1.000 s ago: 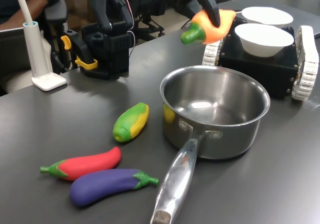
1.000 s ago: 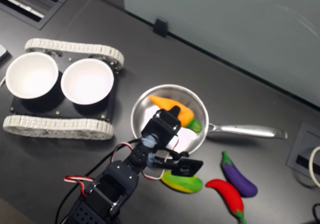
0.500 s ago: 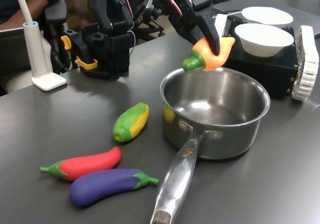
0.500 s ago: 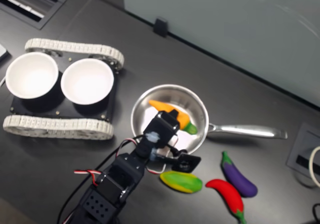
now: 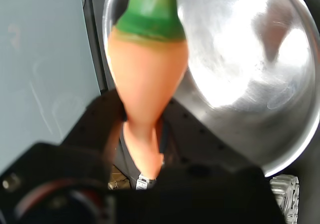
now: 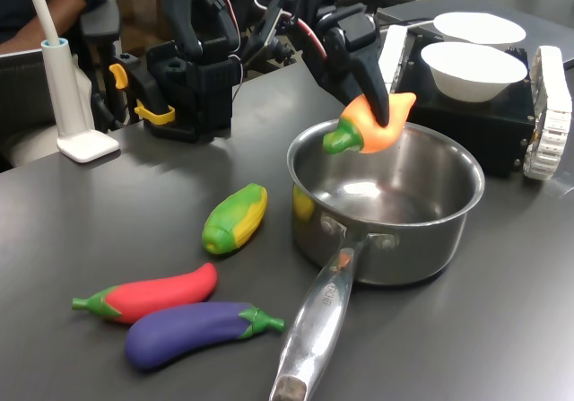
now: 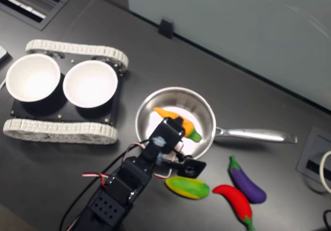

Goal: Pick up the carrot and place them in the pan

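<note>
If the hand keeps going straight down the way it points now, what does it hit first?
Most likely the bare steel floor of the pan. The hand, shut on the carrot, points down over the pan's open mouth, and nothing shows inside. Depth is unclear, so the far rim could come close.

On my dark grey bench (image 6: 108,222) I see the pan (image 6: 386,205), a corn toy (image 6: 235,218), a red chilli toy (image 6: 148,293), a purple eggplant toy (image 6: 193,330), a tracked black platform (image 7: 62,114) and the arm's base (image 6: 188,87).
</note>
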{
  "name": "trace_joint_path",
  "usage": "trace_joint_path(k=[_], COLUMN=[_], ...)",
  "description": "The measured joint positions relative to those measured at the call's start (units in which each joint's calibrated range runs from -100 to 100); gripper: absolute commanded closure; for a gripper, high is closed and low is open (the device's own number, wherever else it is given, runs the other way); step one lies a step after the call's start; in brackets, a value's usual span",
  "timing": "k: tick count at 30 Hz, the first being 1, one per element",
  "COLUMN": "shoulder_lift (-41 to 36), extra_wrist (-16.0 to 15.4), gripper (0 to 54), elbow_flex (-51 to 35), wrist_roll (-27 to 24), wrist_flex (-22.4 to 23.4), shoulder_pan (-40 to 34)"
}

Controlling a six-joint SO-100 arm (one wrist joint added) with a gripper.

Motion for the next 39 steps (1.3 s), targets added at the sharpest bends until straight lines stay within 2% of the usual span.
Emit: trace_joint_path(k=[7,10,28,32,33,37,39], shoulder_lift=[0.00,-0.25,-4.12,-8.25,-9.34,-13.64,-15.74], extra_wrist=[0.18,0.37,0.28,0.37,0.37,0.37,0.37], gripper=[23.0,16.3,10.1,10.3,11.0,20.0,27.5], elbow_flex=[0.00,0.00,2.99,6.79,7.69,10.14,11.04], wrist_roll=[1.17,1.76,3.27,3.27,3.27,3.27,3.27], wrist_flex=[0.00,0.00,1.44,1.44,1.44,1.44,1.44], shoulder_pan=[-0.33,-1.76,-4.84,-4.84,-5.17,-6.16,-6.16])
